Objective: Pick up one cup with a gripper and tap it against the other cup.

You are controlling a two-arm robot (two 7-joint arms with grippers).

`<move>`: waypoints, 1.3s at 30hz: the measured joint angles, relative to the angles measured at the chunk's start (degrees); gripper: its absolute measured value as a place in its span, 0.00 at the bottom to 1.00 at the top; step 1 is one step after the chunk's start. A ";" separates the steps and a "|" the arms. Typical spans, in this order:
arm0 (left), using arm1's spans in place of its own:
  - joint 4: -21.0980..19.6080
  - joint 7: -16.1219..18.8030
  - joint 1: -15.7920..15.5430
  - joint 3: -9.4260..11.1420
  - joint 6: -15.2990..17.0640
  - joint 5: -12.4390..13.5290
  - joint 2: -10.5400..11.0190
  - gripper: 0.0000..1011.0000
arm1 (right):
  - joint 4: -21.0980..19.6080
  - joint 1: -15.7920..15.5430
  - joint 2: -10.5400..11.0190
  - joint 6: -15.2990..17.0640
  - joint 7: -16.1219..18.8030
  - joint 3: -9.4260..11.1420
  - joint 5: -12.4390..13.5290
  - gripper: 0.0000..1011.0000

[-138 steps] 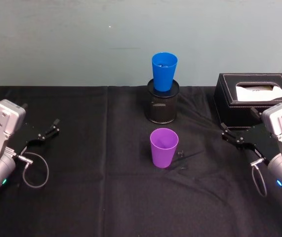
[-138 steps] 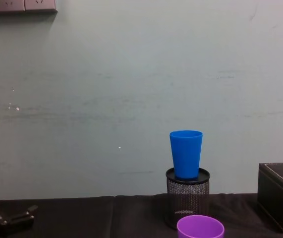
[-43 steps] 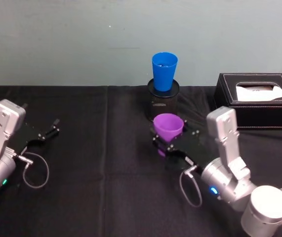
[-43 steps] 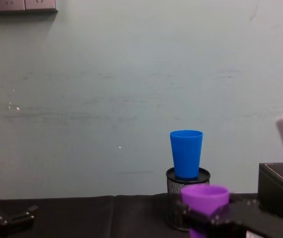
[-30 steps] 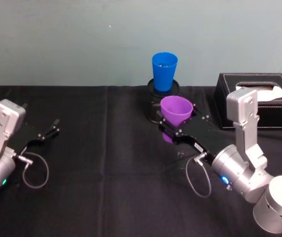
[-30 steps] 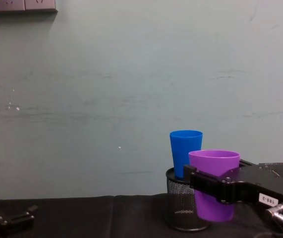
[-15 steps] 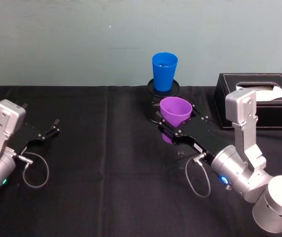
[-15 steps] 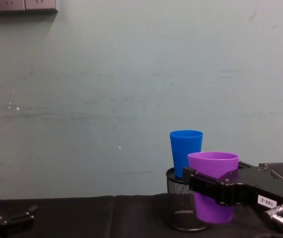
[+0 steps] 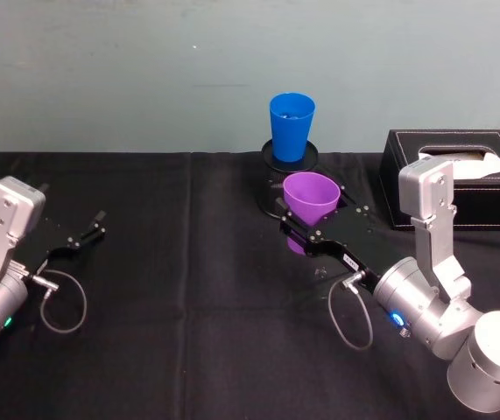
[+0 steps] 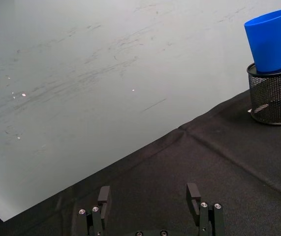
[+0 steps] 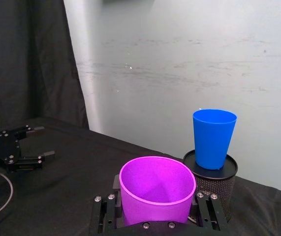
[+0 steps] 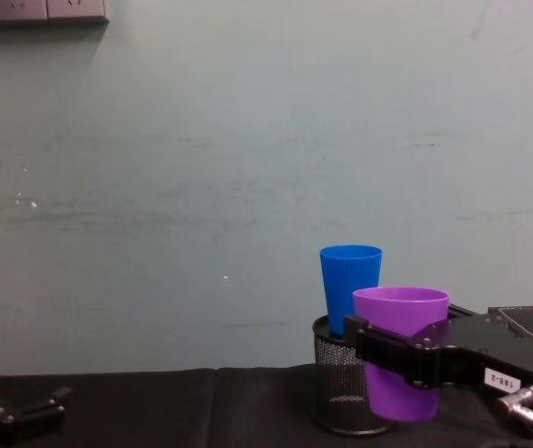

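Note:
The purple cup (image 9: 310,200) hangs upright above the black table, held in my right gripper (image 9: 309,234), which is shut on its sides. In the chest view the purple cup (image 12: 401,378) sits just in front of and below the blue cup (image 12: 350,289). That blue cup (image 9: 291,125) stands upright on an upturned black mesh holder (image 9: 274,182) at the back centre; a small gap separates the two cups. The right wrist view shows the purple cup (image 11: 156,191) between the fingers and the blue cup (image 11: 213,138) beyond. My left gripper (image 9: 81,234) rests open at the table's left.
A black tissue box (image 9: 456,175) stands at the back right, close behind my right arm. A grey wall runs behind the table. Black cloth (image 9: 179,289) covers the table between the two arms.
Over the last second the held purple cup has sunk very slightly and stayed near the blue cup. The left arm has not moved.

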 joint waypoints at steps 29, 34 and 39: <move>0.00 0.00 0.00 0.00 0.00 0.00 0.00 0.99 | 0.06 0.03 0.00 -0.03 -0.01 0.00 0.01 0.73; 0.00 0.00 0.00 0.00 0.00 0.00 0.00 0.99 | 0.06 0.03 0.00 -0.03 -0.01 0.00 0.01 0.73; 0.00 0.00 0.00 0.00 0.00 0.00 0.00 0.99 | 0.06 0.03 0.00 -0.03 -0.01 0.00 0.00 0.73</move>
